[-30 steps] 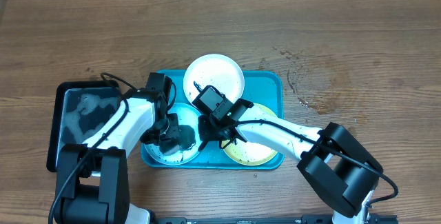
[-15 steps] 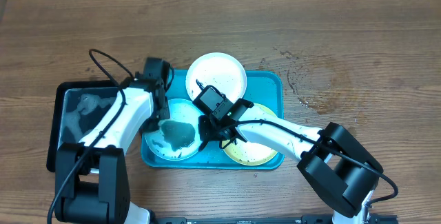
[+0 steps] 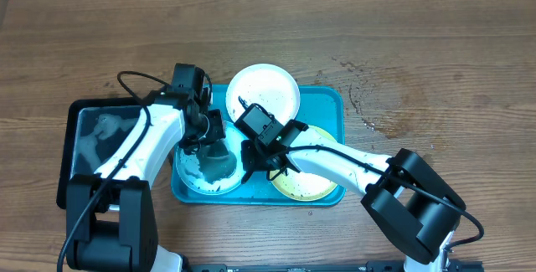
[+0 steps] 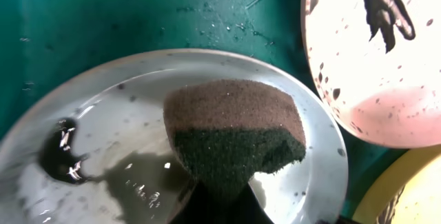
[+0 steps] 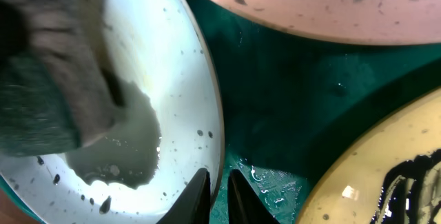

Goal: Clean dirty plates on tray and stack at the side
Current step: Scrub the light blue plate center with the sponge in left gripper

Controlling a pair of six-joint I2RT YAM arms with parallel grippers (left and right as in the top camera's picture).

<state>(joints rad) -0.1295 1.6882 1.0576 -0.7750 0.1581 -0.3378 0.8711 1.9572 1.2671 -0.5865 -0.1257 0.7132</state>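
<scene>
1. The left tool (image 3: 208,136) is clamped on a sponge (image 4: 234,134), on the light blue plate (image 4: 103,114).
2. The right tool (image 5: 217,193) is pinched on that plate's rim.
3. Alongside, in the turquoise tray (image 3: 331,105): white plate (image 3: 261,92), yellow-green plate (image 3: 310,184).

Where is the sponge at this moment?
In the overhead view, the sponge sits on the light blue plate at the left end of the tray, gripped by the left hand.
</scene>
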